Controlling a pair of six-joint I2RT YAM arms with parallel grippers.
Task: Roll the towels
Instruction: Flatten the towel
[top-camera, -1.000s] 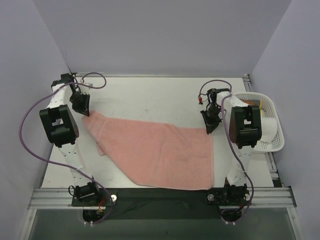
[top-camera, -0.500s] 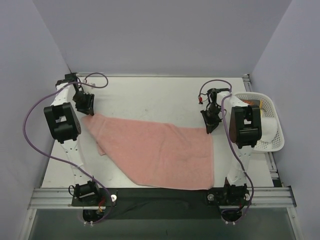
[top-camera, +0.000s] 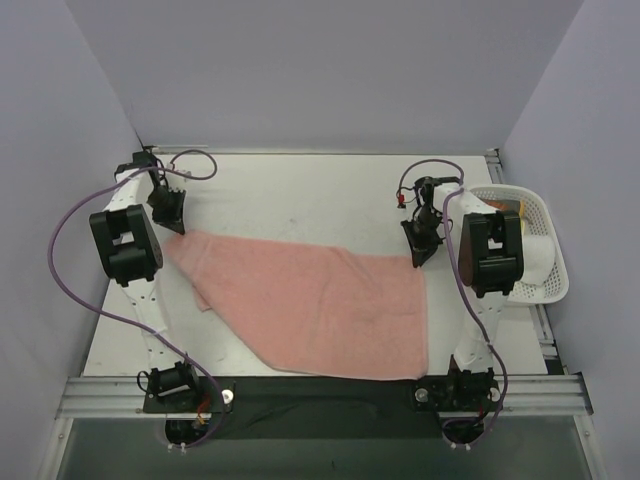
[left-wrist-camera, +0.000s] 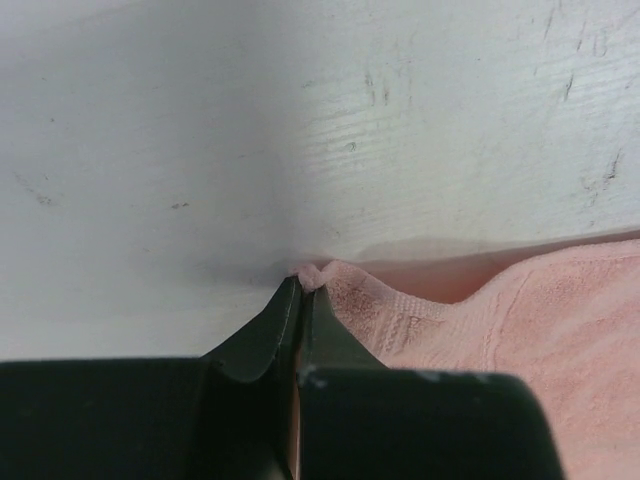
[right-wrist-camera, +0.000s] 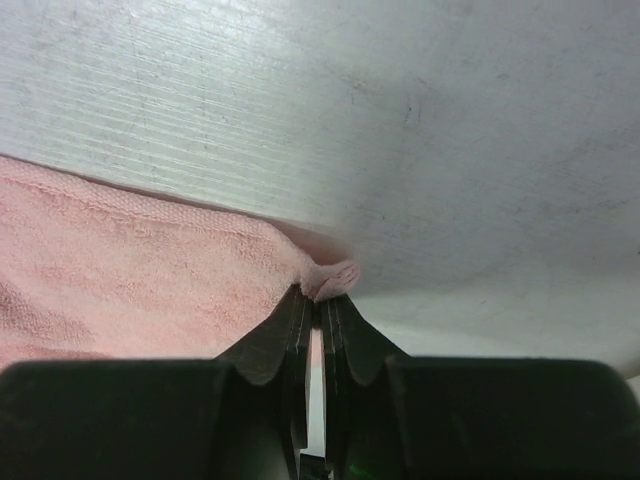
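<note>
A salmon-pink towel (top-camera: 320, 305) lies spread flat across the white table, with one fold near its left side. My left gripper (top-camera: 176, 228) is shut on the towel's far left corner. In the left wrist view the gripper (left-wrist-camera: 300, 285) pinches a small nub of pink cloth (left-wrist-camera: 500, 340) just above the table. My right gripper (top-camera: 418, 262) is shut on the far right corner. In the right wrist view the right gripper (right-wrist-camera: 322, 296) squeezes a bunched tip of the towel (right-wrist-camera: 120, 270). A white towel (top-camera: 540, 258), apparently rolled, rests in the basket.
A white plastic mesh basket (top-camera: 530, 195) stands at the table's right edge, just behind my right arm. Lavender walls close in the left, back and right sides. A dark strip (top-camera: 320, 385) runs along the near edge between the arm bases.
My left arm has leaned a little toward the back and its gripper has shifted slightly at the towel's far left corner. The towel and my right arm have not moved.
</note>
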